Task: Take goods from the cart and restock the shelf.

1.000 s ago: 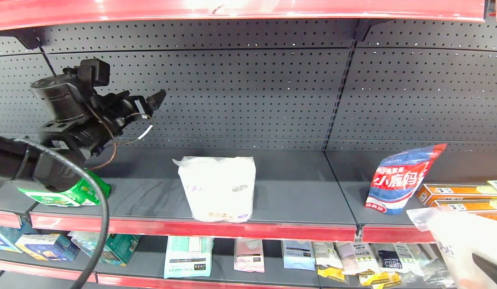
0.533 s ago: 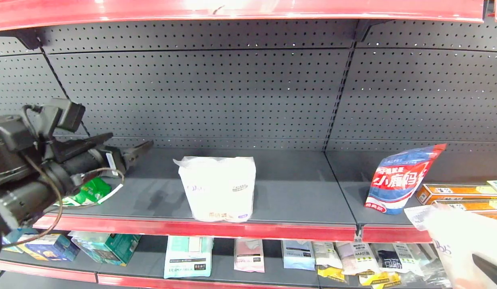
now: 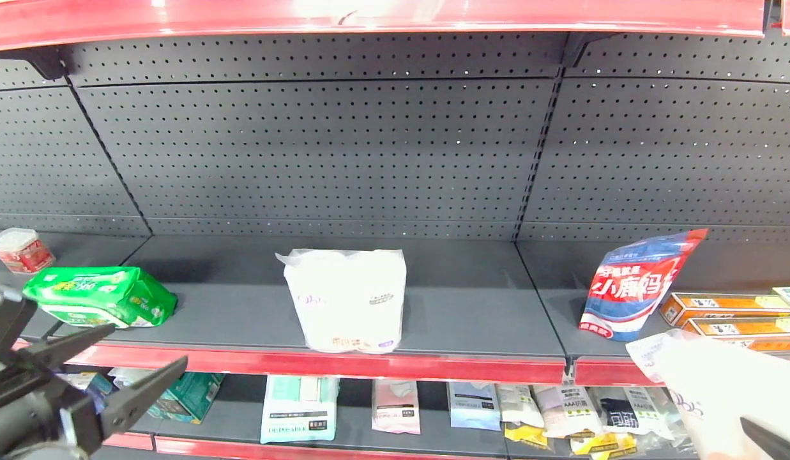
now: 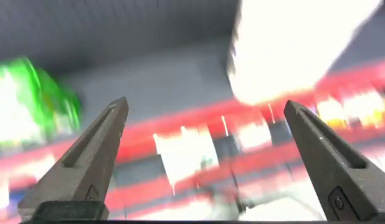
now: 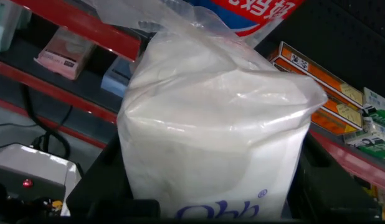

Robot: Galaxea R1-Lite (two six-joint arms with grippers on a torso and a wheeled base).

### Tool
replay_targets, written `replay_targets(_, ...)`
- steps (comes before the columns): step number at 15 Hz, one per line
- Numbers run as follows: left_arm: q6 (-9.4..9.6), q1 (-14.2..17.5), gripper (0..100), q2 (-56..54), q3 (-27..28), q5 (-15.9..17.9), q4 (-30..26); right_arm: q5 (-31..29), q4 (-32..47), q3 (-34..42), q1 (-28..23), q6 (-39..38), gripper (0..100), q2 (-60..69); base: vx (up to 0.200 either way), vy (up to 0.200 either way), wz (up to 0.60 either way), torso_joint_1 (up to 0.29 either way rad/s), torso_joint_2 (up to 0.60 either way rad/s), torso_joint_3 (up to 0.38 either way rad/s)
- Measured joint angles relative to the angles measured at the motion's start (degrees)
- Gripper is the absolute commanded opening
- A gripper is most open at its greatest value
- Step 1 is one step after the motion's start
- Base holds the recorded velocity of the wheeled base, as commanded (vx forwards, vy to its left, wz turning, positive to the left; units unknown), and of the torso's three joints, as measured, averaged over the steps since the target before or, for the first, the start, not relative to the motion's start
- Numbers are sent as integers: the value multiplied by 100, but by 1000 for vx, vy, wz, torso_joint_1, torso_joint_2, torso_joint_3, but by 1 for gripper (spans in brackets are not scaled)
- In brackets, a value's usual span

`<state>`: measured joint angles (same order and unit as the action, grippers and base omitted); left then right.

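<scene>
Pack (image 3: 345,300) stands upright near the front lip of the shelf (image 3: 471,306), facing out as stock should. Low to its left, in front of the lip, the left tool (image 3: 149,345) hangs with jaws spread and nothing in them. The arm is low, likely to leave the shelf front free. Left of the pack, a green pack (image 3: 101,297) lies flat on the same shelf. Right of the pack, past a bare stretch, a pouch (image 3: 637,284) leans upright. Further right and lower, the right tool (image 5: 211,205) grips a second pack (image 3: 714,383) by its sides, upright, probably so it can be set down standing. The bare stretch looks the likely spot, and the arm must rise to clear the lip.
</scene>
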<state>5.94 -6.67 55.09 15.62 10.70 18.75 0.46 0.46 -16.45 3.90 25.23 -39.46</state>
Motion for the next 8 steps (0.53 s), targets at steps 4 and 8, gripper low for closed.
replay_targets(4, 33, -27, 100, -1780, 232, 524, -2041, 9, 5, -161, 4, 5, 0, 24, 0, 0, 0, 0, 0, 0)
replay_targets(8, 7, -38, 100, -3450, -73, 1058, -3027, 11, 2, -183, 4, 5, 0, 62, 0, 0, 0, 0, 0, 0)
